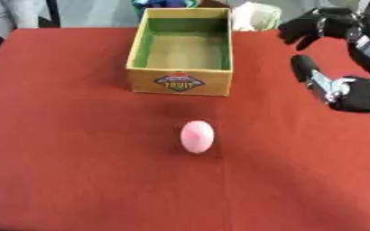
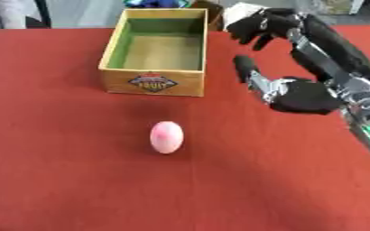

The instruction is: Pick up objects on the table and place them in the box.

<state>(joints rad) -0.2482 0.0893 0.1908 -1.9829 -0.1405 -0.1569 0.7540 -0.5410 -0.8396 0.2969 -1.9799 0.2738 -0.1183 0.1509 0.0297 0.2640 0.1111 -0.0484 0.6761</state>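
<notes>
Pink egg-shaped object (image 1: 197,136) before the box (image 1: 180,83); right hand (image 2: 302,95) empty, fingers relaxed, forearm only in right eye view.

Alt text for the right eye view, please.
A pink egg-shaped object lies on the red table, in front of an open wooden box that looks empty. The robot's right hand hovers to the right of the box, holding nothing.

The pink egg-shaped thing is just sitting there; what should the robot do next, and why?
Probably bring the right hand down and left toward the pink egg. The hand hangs open above the cloth beside the box, holding nothing; the egg lies alone in front of it.
</notes>
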